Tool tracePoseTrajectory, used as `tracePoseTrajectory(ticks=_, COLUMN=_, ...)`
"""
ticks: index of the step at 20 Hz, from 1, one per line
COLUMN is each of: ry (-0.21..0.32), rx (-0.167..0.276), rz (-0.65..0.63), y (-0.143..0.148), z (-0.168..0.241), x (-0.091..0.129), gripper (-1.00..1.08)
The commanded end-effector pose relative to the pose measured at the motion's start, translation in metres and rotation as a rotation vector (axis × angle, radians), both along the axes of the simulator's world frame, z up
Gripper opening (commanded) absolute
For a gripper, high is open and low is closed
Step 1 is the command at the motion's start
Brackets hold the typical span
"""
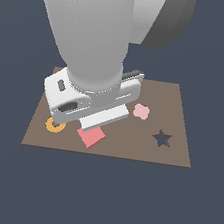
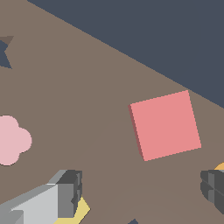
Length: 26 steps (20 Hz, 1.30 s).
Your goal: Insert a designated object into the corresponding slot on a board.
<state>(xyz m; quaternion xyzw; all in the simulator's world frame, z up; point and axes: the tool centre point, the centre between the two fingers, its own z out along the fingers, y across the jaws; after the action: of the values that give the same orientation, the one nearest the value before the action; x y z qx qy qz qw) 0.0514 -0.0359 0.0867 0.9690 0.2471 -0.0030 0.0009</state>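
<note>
The salmon-red square block point(image 1: 91, 136) point(image 2: 165, 126) lies flat on the brown board point(image 1: 181, 103) point(image 2: 87, 87), near the board's front edge in the exterior view. My gripper point(image 2: 141, 187) hovers over the board, open, with its dark fingertips point(image 2: 71, 189) wide apart and nothing between them. The block sits beyond the fingertips and touches neither. In the exterior view the arm's white hand point(image 1: 90, 98) covers the board just behind the block. The slot is hidden there.
A pale pink clover piece point(image 1: 141, 111) point(image 2: 11, 140) lies on the board, and a dark star cutout point(image 1: 162, 138) point(image 2: 3, 52) is toward the exterior view's right. An orange ring point(image 1: 55, 124) sits at the exterior view's left. A yellow piece point(image 2: 78, 211) shows under one finger.
</note>
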Motion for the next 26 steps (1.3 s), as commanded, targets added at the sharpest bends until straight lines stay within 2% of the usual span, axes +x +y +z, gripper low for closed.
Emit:
tracePoseTrajectory(ticks=1, ry=-0.002, rx=0.001, rz=0.06, y=-0.005, z=-0.009, x=0.01, gripper=1.0)
tracePoseTrajectory(ticks=13, ry=-0.005, rx=0.004, rz=0.226, y=-0.015, z=-0.035, x=0.042, gripper=1.0)
tracePoseTrajectory(ticks=26, ry=-0.005, rx=0.004, rz=0.241, y=-0.015, z=-0.043, x=0.045, gripper=1.0)
